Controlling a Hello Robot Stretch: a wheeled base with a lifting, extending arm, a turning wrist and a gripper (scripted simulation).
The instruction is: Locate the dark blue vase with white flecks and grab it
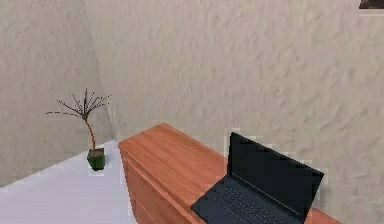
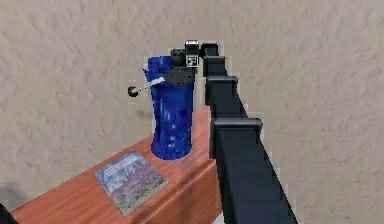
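A tall dark blue vase (image 2: 172, 115) with pale flecks stands upright on a wooden desk (image 2: 190, 175) in the arm side view. The dark arm rises from the bottom edge and reaches out to the vase's rim. My gripper (image 2: 141, 87) is at the vase's top, its thin fingers (image 2: 150, 84) pointing left across the rim. With the vase standing on the desk at the gripper, I cannot tell whether it holds anything.
A flat magazine (image 2: 130, 180) lies on the desk left of the vase. In the forward view an open dark laptop (image 1: 260, 185) sits on the wooden desk (image 1: 165, 155). A spindly potted plant (image 1: 92, 130) stands on a white surface (image 1: 60, 195) at the left. Beige walls close in behind.
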